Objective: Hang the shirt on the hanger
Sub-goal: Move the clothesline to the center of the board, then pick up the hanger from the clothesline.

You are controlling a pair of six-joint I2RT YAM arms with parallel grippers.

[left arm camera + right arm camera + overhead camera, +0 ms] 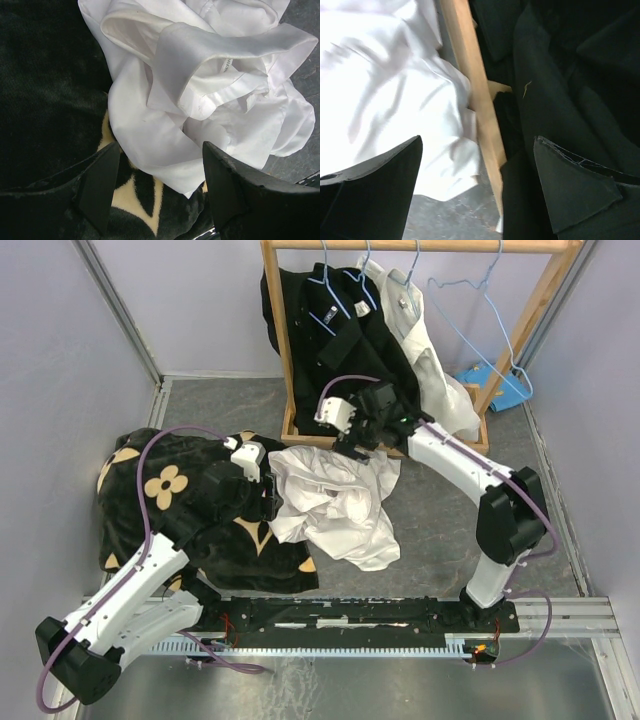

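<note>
Shirt (340, 505), white and crumpled, lies in a heap on the grey table (450, 540), its left edge resting on a black cloth with tan flowers (170, 490). The left gripper (270, 498) sits at that edge with its fingers spread and nothing between them, the collar just ahead. The right gripper (352, 448) is over the heap's far edge, by the base rail of the wooden rack (283, 360), also spread and empty. Black shirts (340, 330) hang on the rack. The light-blue wire hanger (490, 280) hangs bare near its right end, well apart from the shirt. Pale lilac walls (60, 360) enclose the table.
</note>
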